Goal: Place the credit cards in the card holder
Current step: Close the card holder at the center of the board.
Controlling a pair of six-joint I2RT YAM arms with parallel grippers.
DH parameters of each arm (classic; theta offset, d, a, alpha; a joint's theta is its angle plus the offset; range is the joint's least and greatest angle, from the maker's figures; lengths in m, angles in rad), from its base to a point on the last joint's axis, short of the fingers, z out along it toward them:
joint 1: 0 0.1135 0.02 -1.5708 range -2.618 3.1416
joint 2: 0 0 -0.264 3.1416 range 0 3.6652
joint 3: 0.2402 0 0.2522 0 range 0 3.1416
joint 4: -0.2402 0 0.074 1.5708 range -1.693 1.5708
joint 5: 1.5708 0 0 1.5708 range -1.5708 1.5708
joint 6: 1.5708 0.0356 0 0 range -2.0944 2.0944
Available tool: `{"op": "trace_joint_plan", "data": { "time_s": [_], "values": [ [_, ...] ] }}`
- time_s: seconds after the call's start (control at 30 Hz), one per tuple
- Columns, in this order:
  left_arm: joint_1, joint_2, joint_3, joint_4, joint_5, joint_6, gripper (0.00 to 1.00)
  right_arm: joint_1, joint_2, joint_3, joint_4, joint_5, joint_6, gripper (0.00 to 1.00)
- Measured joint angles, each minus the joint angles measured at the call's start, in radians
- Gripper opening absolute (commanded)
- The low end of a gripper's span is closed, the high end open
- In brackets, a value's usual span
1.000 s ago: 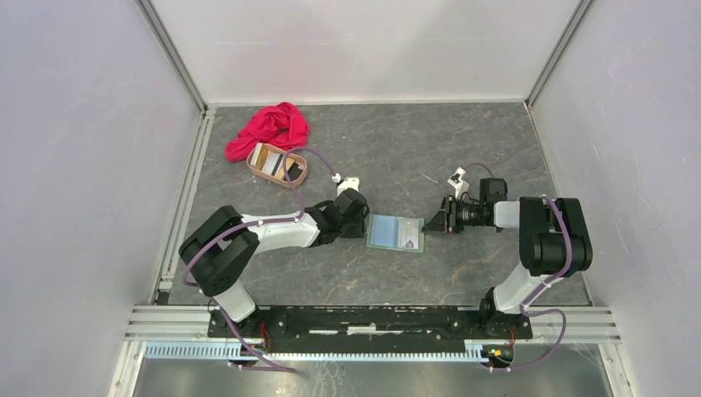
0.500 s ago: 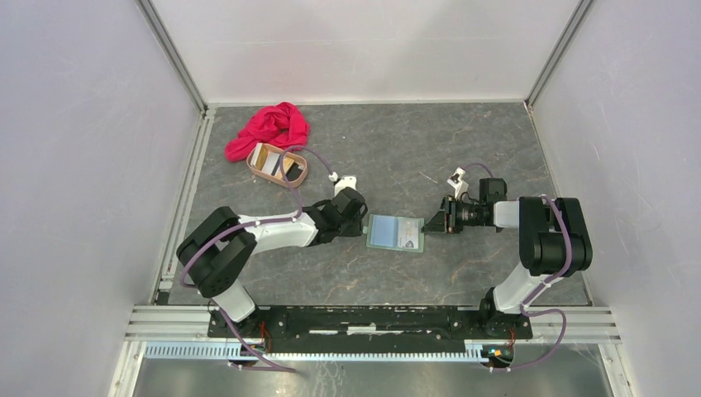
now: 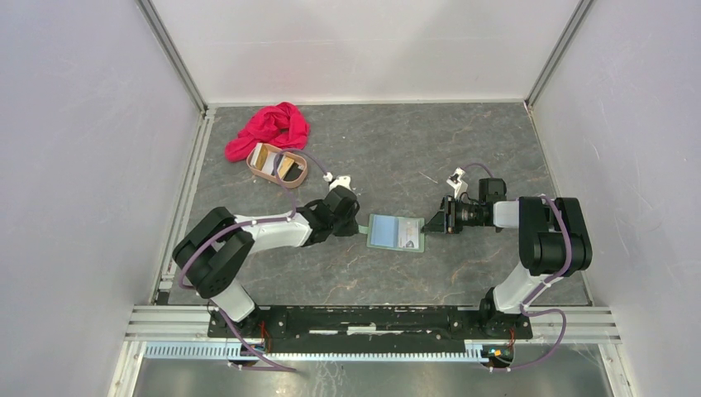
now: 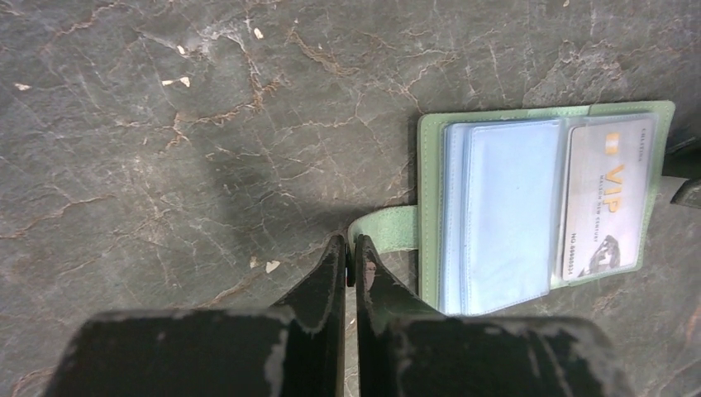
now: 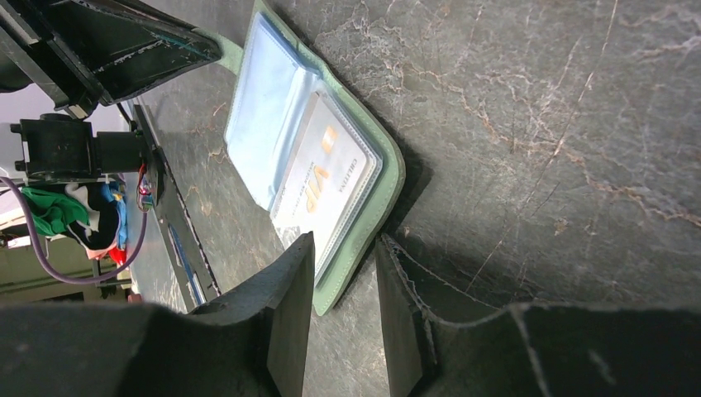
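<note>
The left arm (image 3: pixel 264 233) is reaching low toward the middle. The left gripper (image 4: pixel 350 246) is showing its fingers almost together, with only a thin slit between them. The right arm (image 3: pixel 541 231) is bending inward. The right gripper (image 5: pixel 345 244) is pointing toward the left arm, and its fingers are standing partly apart.

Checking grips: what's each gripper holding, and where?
Left gripper pinches the tip of the snap strap on the card holder. Right gripper straddles its opposite edge; a clamp cannot be told.
</note>
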Motion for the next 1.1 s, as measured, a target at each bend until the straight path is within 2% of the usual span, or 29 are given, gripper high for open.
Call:
{"op": "trace_joint_plan", "data": {
  "time_s": [0.27, 0.37, 0.53, 0.63, 0.83, 1.1],
  "values": [
    [0.033, -0.028, -0.056, 0.104, 0.109, -0.001, 0.02, 0.007, 0.002, 0.0, 0.001, 0.002, 0.001, 0.39],
    [0.035, -0.055, -0.079, 0.154, 0.163, -0.001, 0.02, 0.01, 0.006, 0.0, 0.005, -0.001, 0.002, 0.35],
    [0.035, -0.087, -0.114, 0.213, 0.22, -0.001, 0.02, 0.019, 0.021, 0.0, 0.011, -0.002, 0.006, 0.09],
    [0.036, -0.096, -0.133, 0.237, 0.246, -0.002, 0.02, 0.021, 0.023, 0.0, 0.012, -0.001, 0.013, 0.01],
    [0.036, -0.102, -0.166, 0.29, 0.309, -0.022, 0.02, 0.021, 0.002, 0.0, 0.011, -0.001, 0.016, 0.0],
    [0.036, -0.105, -0.188, 0.344, 0.369, -0.05, 0.02, 0.024, -0.104, 0.0, 0.027, -0.027, 0.016, 0.0]
  ]
}}
